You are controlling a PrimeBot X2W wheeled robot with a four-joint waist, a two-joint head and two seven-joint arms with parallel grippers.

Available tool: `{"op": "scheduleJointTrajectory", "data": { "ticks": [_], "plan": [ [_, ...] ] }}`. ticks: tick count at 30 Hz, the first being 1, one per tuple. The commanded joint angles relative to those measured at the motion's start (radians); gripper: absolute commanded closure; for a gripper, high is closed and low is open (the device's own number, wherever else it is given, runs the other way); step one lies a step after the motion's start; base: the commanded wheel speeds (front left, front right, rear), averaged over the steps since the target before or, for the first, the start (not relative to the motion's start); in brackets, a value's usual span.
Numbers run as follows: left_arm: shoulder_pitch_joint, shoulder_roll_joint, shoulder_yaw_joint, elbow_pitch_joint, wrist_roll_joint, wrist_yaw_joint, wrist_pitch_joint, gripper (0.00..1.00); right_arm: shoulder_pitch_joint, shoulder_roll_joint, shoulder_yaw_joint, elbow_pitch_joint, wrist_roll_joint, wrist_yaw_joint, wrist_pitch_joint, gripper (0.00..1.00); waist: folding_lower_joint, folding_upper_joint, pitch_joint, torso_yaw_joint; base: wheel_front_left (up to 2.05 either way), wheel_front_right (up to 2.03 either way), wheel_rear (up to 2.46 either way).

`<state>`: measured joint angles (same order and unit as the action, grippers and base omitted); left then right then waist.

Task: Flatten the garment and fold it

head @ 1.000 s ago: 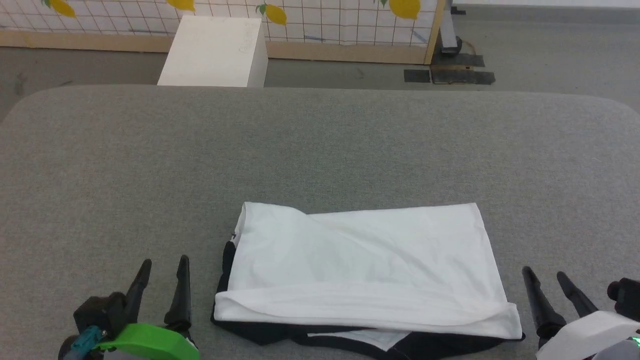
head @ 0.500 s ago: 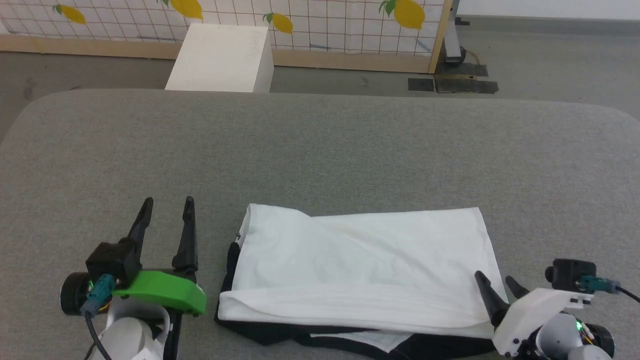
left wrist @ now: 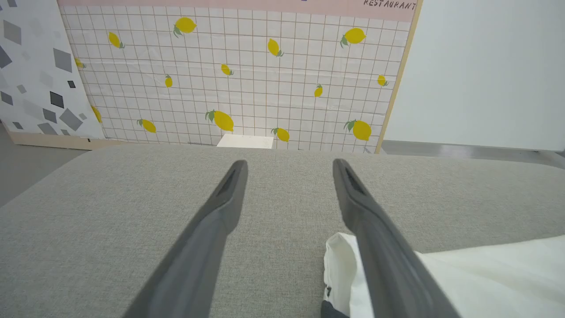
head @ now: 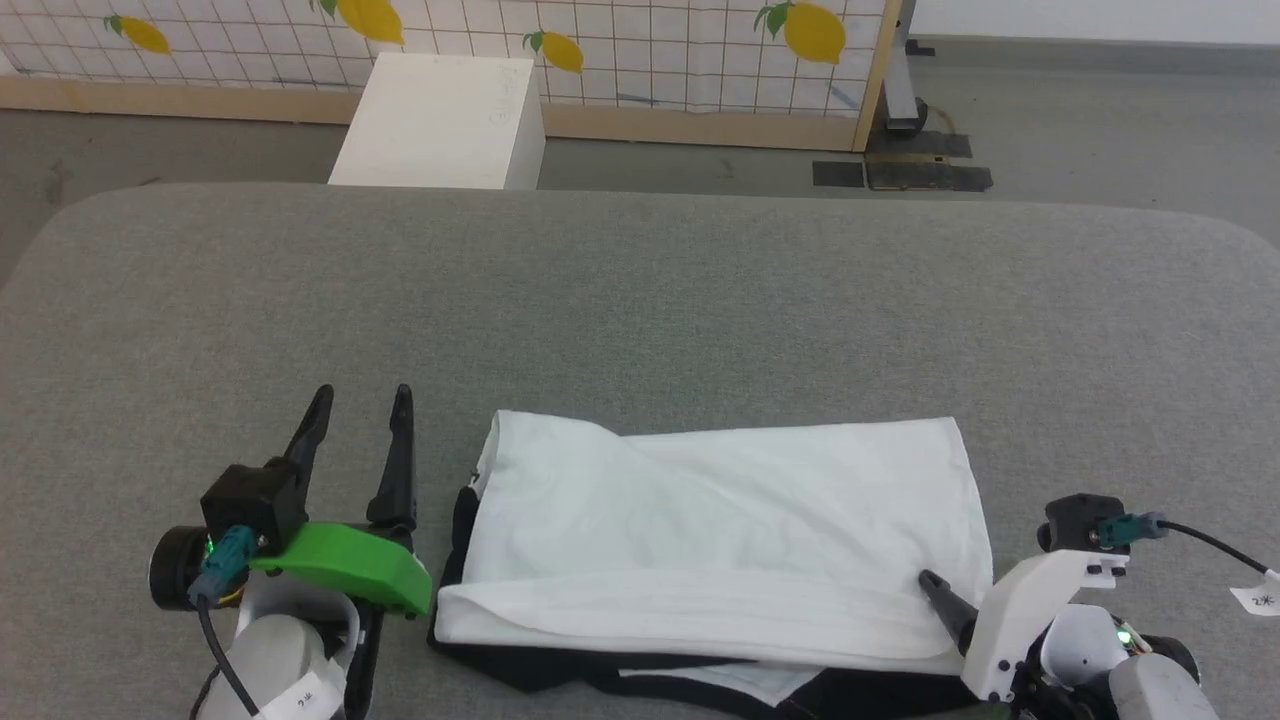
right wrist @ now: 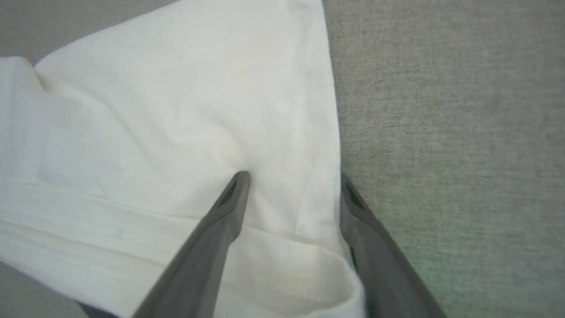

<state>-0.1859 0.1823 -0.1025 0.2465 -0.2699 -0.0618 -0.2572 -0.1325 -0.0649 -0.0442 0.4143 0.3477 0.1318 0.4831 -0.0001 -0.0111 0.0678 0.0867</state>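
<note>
Staged lab set: lemon-print backdrop panel (left wrist: 247, 88) propped on floor (head: 1100, 110), grey padded table (head: 640, 300).

**Surroundings of the work surface**

A grey fabric-covered table (head: 640, 290) is shown. Beyond its far edge, a white box (head: 440, 120) is set on the grey floor (head: 1100, 110), before a wood-framed grid panel (head: 660, 60) printed with lemons. Dark floor plates (head: 925, 175) are seen at the panel's right end.
</note>
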Motion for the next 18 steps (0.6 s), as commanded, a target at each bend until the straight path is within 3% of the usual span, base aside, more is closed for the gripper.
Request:
{"op": "scheduleJointTrajectory", "data": {
  "ticks": [1,2,10,18],
  "plan": [
    [-0.015,-0.009,0.007,0.005,0.009,-0.008,-0.004,0.0,0.02,0.015,0.021,0.018,0.015,-0.001,0.01,0.85,0.0001,0.0111,-0.001,-0.001,0.0,0.0,0.0],
    [-0.014,-0.011,0.01,0.005,0.011,-0.01,-0.004,0.0,0.022,0.015,0.023,0.013,0.016,-0.001,0.003,1.0,0.0001,0.0111,-0.002,-0.002,0.0,0.0,0.0],
    [-0.003,-0.028,0.03,0.028,0.031,-0.019,-0.004,0.0,0.042,0.015,-0.079,-0.046,-0.03,-0.001,-0.07,1.0,0.0001,0.0111,-0.006,-0.002,0.0,0.0,0.0],
    [0.0,-0.037,0.044,0.024,0.045,-0.023,-0.004,0.0,0.092,0.015,-0.246,-0.168,-0.174,-0.001,-0.081,1.0,0.0001,0.0111,0.001,-0.001,0.0,0.0,0.0]
  ]
}}
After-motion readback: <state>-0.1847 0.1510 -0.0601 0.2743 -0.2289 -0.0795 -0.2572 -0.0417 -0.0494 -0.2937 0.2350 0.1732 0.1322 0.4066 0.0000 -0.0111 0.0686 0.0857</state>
